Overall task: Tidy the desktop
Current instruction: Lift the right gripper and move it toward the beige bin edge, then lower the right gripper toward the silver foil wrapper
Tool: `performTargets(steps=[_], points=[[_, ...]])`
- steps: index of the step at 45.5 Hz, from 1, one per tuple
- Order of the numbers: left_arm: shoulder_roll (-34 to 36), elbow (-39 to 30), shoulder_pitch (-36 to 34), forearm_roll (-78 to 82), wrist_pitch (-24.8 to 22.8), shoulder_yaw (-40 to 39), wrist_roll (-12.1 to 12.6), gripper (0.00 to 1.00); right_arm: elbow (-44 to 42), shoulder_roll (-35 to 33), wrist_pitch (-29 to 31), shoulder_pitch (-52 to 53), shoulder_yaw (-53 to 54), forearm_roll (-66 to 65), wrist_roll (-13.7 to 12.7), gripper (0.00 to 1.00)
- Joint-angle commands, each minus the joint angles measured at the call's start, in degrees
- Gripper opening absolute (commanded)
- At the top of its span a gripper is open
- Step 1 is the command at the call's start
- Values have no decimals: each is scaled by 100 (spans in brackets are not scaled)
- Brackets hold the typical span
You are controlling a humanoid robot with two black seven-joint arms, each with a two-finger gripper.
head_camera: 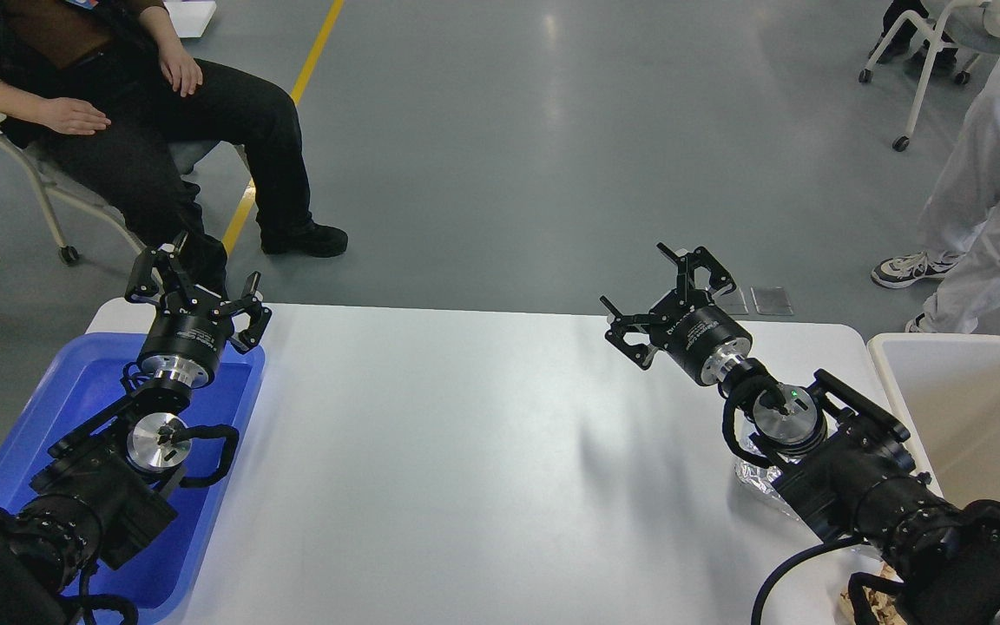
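Note:
The white desktop [465, 451] fills the middle of the head view. My left gripper [205, 282] is open and empty, held above the far end of the blue tray [49, 408] at the desktop's left side. My right gripper [669, 299] is open and empty, held above the desktop's far right part. A crumpled silvery wrapper [756, 482] lies on the desktop under my right arm, mostly hidden by it. A light tan thing [865, 608] shows at the bottom right, partly hidden by the arm.
A beige open bin [969, 408] stands at the desktop's right edge. A seated person [161, 113] is beyond the far left corner. A standing person [986, 200] and a wheeled chair [917, 52] are at the far right.

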Motion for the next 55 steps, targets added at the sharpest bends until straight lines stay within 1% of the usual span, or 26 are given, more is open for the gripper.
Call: performTargets(steps=[1,16,22,31,34,38,42,46,51,55], points=[[2,-1,0,4,-1,2,0,100,13,-412,7,73,-322,-27,-3,100],[2,-1,0,4,-1,2,0,100,13,-1888,60,73,-428,-35,-3,100],[2,-1,0,4,-1,2,0,100,30,-2530,86,55,-700,-35,-3,100],[2,-1,0,4,-1,2,0,100,109,-3260,191,-77,-1219,-44,6,100],[2,-1,0,4,-1,2,0,100,223,-3418,332,-182,-1412,-62,6,100],[2,-1,0,4,-1,2,0,100,688,-3760,429,-305,-1676,-211,6,100],[2,-1,-8,4,-10,2,0,100,1338,-4156,437,-463,-1869,-667,23,100],[2,-1,-8,4,-10,2,0,100,1761,-4385,438,-516,-1878,-1466,199,100],[2,-1,0,4,-10,2,0,100,2016,-4429,376,-499,-1852,-2880,436,100],[2,-1,0,4,-10,2,0,100,2262,-4464,332,-481,-1852,-3769,489,100]])
